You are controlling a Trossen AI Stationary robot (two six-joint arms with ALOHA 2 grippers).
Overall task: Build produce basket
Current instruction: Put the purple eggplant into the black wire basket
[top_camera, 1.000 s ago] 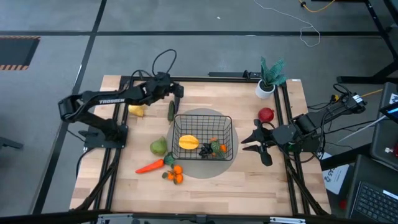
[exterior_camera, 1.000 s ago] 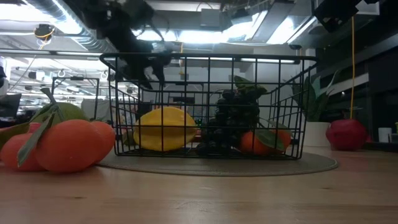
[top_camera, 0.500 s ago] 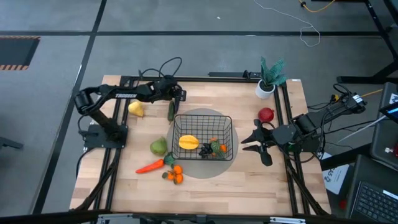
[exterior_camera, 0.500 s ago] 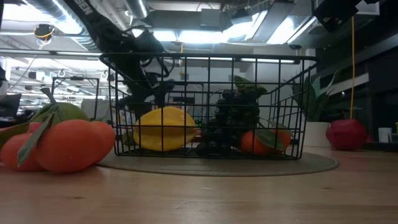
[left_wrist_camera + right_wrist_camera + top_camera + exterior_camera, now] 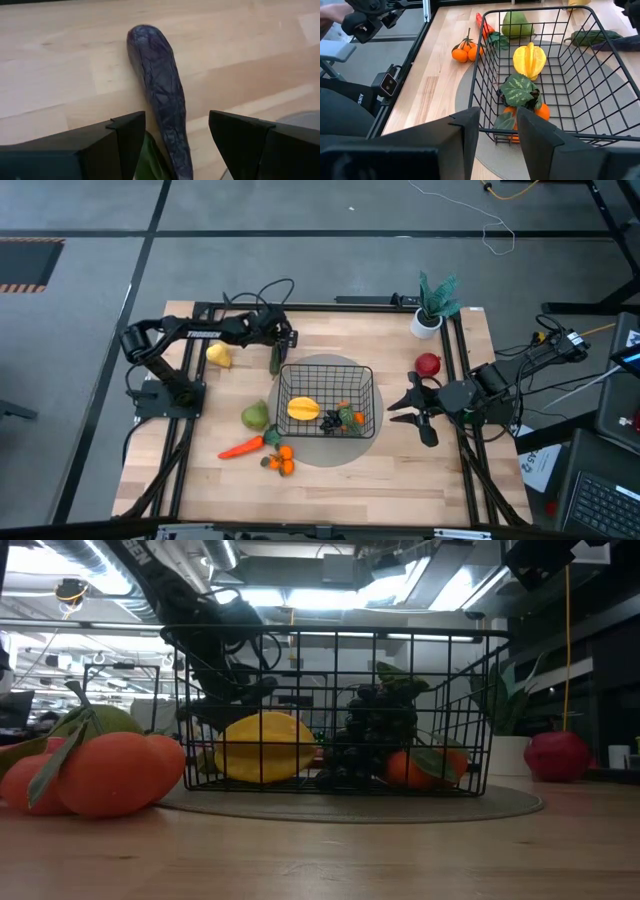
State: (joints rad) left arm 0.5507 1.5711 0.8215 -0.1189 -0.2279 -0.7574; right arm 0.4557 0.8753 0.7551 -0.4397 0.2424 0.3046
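A dark eggplant (image 5: 159, 85) lies flat on the wooden table just beyond the far left corner of the black wire basket (image 5: 325, 402). My left gripper (image 5: 175, 120) slants down over the eggplant. It is open, with one finger on either side of the eggplant. The basket stands on a grey round mat (image 5: 325, 363) and holds a yellow fruit (image 5: 303, 408), dark grapes (image 5: 330, 422) and a small orange (image 5: 352, 418). My right gripper (image 5: 412, 408) hangs open to the right of the basket, holding nothing.
Loose on the table to the left of the basket are a yellow piece (image 5: 218, 356), a green pear (image 5: 255, 416), a carrot (image 5: 242, 448) and small oranges (image 5: 281, 460). A red apple (image 5: 428, 364) and a potted plant (image 5: 432, 305) stand at the far right.
My left gripper has sunk toward the eggplant and tipped further down, most of it in the first half second. The eggplant has stayed where it was.
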